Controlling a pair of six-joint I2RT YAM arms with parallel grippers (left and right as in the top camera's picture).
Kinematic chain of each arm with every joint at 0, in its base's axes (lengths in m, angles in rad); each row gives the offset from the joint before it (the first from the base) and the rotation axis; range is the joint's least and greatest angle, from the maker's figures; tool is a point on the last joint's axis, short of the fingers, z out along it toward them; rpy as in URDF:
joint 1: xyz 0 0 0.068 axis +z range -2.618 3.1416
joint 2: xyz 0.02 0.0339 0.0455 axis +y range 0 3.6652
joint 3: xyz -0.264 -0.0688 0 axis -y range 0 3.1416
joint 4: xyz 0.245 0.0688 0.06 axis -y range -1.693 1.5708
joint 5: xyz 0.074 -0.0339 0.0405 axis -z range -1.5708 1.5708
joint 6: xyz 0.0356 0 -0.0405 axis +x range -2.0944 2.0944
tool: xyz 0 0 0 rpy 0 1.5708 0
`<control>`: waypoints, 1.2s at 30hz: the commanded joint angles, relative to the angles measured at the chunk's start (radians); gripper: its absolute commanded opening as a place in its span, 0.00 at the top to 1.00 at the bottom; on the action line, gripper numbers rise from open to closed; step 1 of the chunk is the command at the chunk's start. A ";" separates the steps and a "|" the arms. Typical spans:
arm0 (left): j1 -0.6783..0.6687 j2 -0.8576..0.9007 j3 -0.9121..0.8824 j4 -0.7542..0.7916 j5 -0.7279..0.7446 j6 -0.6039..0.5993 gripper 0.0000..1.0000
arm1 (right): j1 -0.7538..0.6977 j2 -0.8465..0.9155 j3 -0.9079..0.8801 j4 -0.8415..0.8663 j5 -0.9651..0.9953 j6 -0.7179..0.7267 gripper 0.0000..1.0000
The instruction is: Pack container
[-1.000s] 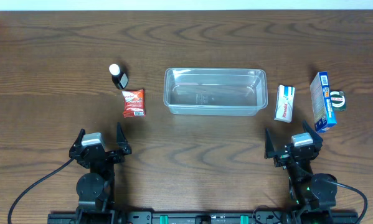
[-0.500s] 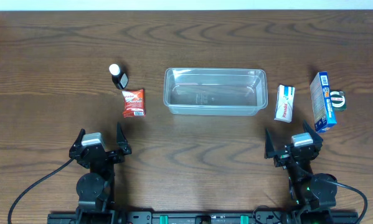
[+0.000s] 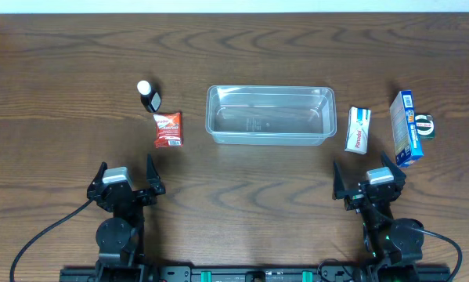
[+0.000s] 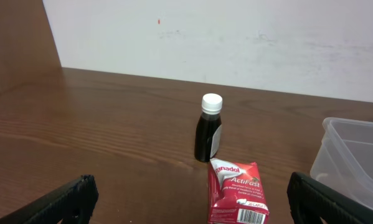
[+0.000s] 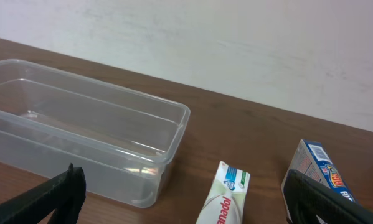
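Left jaws and right jaws: both spread wide, holding nothing, raised at the near table (image 3: 234, 211) edge. Beyond left: red sachet (image 3: 168, 130), then dark bottle (image 3: 149, 97). Beyond right: white box (image 3: 358, 129), blue box (image 3: 405, 128). Container (image 3: 270, 141) mid-table between the groups, empty.

Judged: packing not begun. The next move calls for a reach to the nearest item. Nothing has shifted since the earlier frame.

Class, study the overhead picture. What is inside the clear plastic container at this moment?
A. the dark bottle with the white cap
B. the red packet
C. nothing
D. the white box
C: the container shows only its bare see-through floor, while the red packet, the dark bottle and the white box all lie outside it.
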 commanded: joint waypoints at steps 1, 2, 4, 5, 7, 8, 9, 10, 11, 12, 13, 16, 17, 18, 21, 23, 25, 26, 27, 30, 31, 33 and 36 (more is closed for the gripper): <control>0.004 -0.007 -0.032 -0.014 0.003 0.010 0.02 | 0.006 -0.005 -0.004 -0.003 0.006 -0.007 0.01; 0.004 -0.007 -0.032 -0.014 0.003 0.010 0.02 | 0.006 -0.005 -0.004 -0.003 0.006 -0.007 0.01; 0.004 -0.007 -0.032 -0.014 0.003 0.010 0.02 | 0.006 -0.005 -0.004 -0.003 0.006 -0.007 0.01; 0.004 -0.007 -0.032 -0.014 0.003 0.010 0.02 | 0.006 -0.005 -0.004 -0.003 0.006 -0.007 0.01; 0.004 -0.007 -0.032 -0.014 0.003 0.010 0.02 | 0.006 -0.005 -0.004 -0.003 0.006 -0.007 0.01; 0.004 -0.007 -0.032 -0.014 0.003 0.010 0.02 | 0.006 -0.005 -0.004 -0.003 0.006 -0.007 0.01; 0.004 -0.007 -0.032 -0.014 0.003 0.010 0.02 | 0.006 -0.005 -0.004 -0.003 0.006 -0.007 0.01; 0.004 -0.007 -0.032 -0.014 0.003 0.010 0.02 | 0.006 -0.005 -0.004 -0.003 0.006 -0.007 0.01; 0.004 -0.007 -0.032 -0.014 0.003 0.010 0.02 | 0.006 -0.005 -0.004 -0.003 0.006 -0.007 0.01; 0.004 -0.007 -0.032 -0.014 0.003 0.010 0.02 | 0.006 -0.005 -0.004 -0.003 0.006 -0.007 0.01; 0.004 -0.007 -0.032 -0.014 0.003 0.010 0.02 | 0.006 -0.005 -0.004 -0.003 0.006 -0.007 0.01; 0.004 -0.007 -0.032 -0.014 0.003 0.010 0.02 | 0.006 -0.005 -0.004 -0.003 0.006 -0.007 0.01; 0.004 -0.007 -0.032 -0.014 0.003 0.010 0.02 | 0.006 -0.005 -0.004 -0.003 0.006 -0.007 0.01; 0.004 -0.007 -0.032 -0.014 0.003 0.010 0.02 | 0.006 -0.005 -0.004 -0.003 0.006 -0.007 0.01; 0.004 -0.007 -0.032 -0.014 0.003 0.010 0.02 | 0.006 -0.005 -0.004 -0.003 0.006 -0.007 0.01; 0.004 -0.007 -0.032 -0.014 0.003 0.010 0.02 | 0.006 -0.005 -0.004 -0.003 0.007 -0.008 0.01; 0.004 -0.007 -0.032 -0.014 0.003 0.010 0.02 | 0.006 -0.005 -0.004 -0.003 0.006 -0.007 0.01; 0.004 -0.007 -0.032 -0.014 0.003 0.010 0.02 | 0.006 -0.005 -0.004 0.001 0.002 -0.007 0.01; 0.004 -0.007 -0.032 -0.014 0.003 0.010 0.02 | 0.006 -0.005 -0.004 0.005 0.005 -0.008 0.01; 0.004 -0.007 -0.032 -0.014 0.003 0.010 0.02 | 0.006 -0.005 -0.003 0.039 0.007 0.025 0.01; 0.004 -0.007 -0.032 -0.014 0.003 0.010 0.02 | 0.006 -0.005 0.003 0.046 0.018 0.051 0.01; 0.004 -0.007 -0.032 -0.014 0.003 0.010 0.02 | 0.006 -0.003 0.045 0.023 0.077 0.089 0.01; 0.004 -0.007 -0.032 -0.014 0.003 0.010 0.02 | 0.005 0.039 0.203 -0.127 0.219 0.093 0.01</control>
